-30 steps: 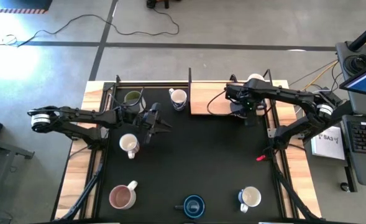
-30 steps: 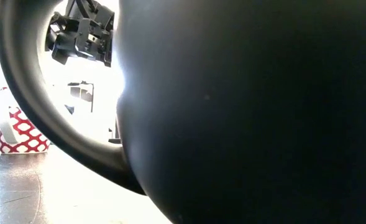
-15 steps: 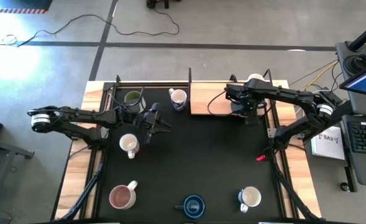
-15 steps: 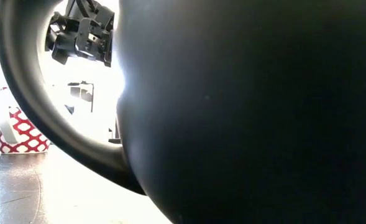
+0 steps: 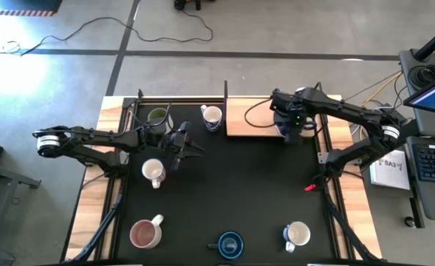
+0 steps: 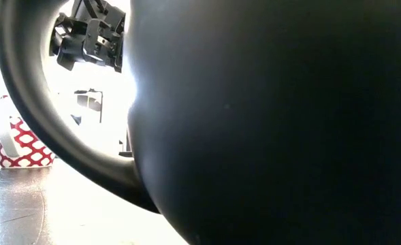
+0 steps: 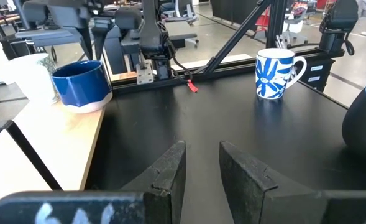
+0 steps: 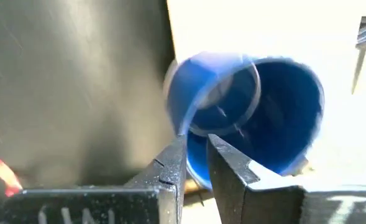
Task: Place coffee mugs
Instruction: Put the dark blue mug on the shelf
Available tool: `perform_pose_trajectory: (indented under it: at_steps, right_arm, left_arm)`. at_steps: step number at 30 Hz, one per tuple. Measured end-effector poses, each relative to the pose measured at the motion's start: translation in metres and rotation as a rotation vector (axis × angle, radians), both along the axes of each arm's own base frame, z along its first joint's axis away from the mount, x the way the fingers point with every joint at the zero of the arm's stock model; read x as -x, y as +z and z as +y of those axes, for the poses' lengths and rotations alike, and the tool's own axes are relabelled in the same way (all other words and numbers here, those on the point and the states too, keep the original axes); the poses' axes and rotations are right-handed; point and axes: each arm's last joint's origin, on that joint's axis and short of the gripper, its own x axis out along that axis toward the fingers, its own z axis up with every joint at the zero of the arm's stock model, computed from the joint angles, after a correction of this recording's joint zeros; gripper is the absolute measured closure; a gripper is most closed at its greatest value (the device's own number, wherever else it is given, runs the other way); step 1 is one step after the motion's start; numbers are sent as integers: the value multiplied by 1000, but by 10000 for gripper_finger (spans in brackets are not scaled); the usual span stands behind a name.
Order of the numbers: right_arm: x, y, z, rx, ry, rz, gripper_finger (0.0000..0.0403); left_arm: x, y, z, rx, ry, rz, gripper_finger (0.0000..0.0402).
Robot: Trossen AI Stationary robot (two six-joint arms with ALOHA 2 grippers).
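Now: R gripper (image 8: 195, 163) clamped on blue mug (image 8: 263, 112) rim, mug tipped.
Mug directly ahead of its fingers, over wood board (image 5: 250, 118). L gripper (image 7: 201, 163) slightly parted, holding nothing, over black mat (image 5: 239, 185).

A robotics lab: concrete floor (image 5: 276, 29), cables (image 5: 165, 26), office chairs (image 7: 176, 9).

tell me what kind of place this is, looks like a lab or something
Most likely a robotics lab or workshop. Two dark arms are mounted at a wood-edged table with a black mat, cables trail over a bare concrete floor, and a laptop sits at the side. Office chairs show beyond the table.
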Motion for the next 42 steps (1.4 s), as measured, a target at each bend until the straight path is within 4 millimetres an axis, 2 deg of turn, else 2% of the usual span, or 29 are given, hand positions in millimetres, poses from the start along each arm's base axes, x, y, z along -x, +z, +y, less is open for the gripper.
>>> perform_pose_trajectory:
  at_steps: [3,7,11,31,36,42]
  right_arm:
    - [-6,-3,-3,15,-118,-75,349]
    - [-11,-8,-9,16,-358,-120,349]
    - [-12,-9,-10,12,-440,-128,348]
    - [-14,-9,-11,21,-579,-173,362]
    - [-14,-9,-12,27,-606,-186,335]
    - [-14,-10,-15,134,-641,-171,288]
  left_arm:
    - [0,0,0,0,0,0,322]
    - [0,0,0,0,0,0,322]
    - [0,0,0,0,0,0,322]
    - [0,0,0,1,-1,1,322]
    - [0,0,0,1,0,1,322]
    - [0,-1,0,2,-2,7,322]
